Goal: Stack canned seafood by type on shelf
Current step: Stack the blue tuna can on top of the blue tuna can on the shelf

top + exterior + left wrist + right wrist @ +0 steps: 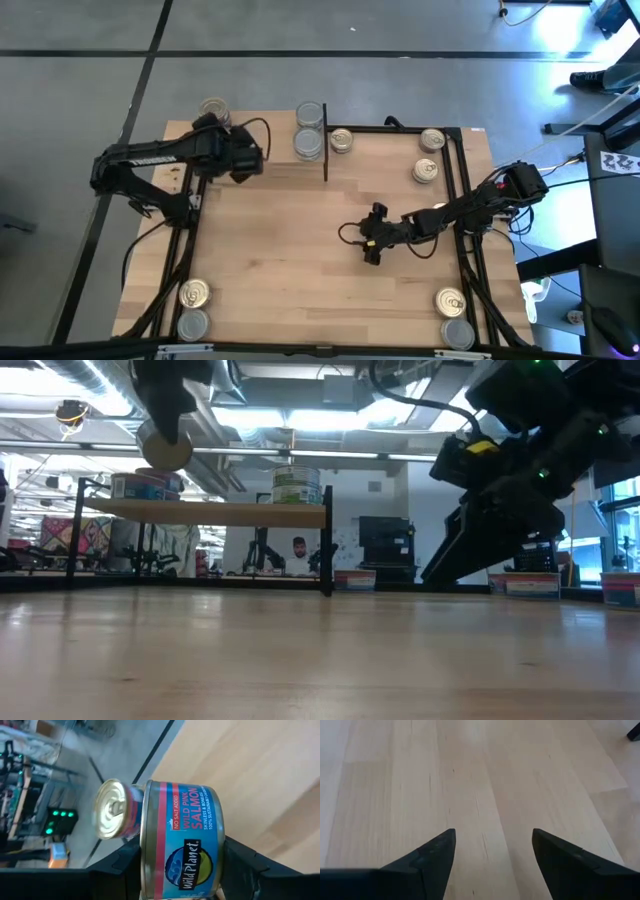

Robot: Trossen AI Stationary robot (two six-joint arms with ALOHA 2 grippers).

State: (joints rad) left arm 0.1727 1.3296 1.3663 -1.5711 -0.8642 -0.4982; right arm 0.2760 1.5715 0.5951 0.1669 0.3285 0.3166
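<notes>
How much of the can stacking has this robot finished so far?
A few tins already sit on the shelf: a stacked pair at one end and more than one tin at the other. The left gripper holds a Wild Planet salmon can above the shelf. The right gripper hangs open and empty over the tabletop. Left to shelve: loose tins at the table's corners, such as and.

A low shelf (220, 512) stood across the far side of the table (300, 650), its black post (327, 540) at the right end. Stacked tins (296, 485) sat near that end; others (146, 485) sat towards the left. Above the left tins, the left gripper (165, 430) held a can (166, 452) in the air, clear of the shelf. The right arm (510, 480) loomed dark at the right. Behind the shelf, a person (297, 557) was in the room.
</notes>
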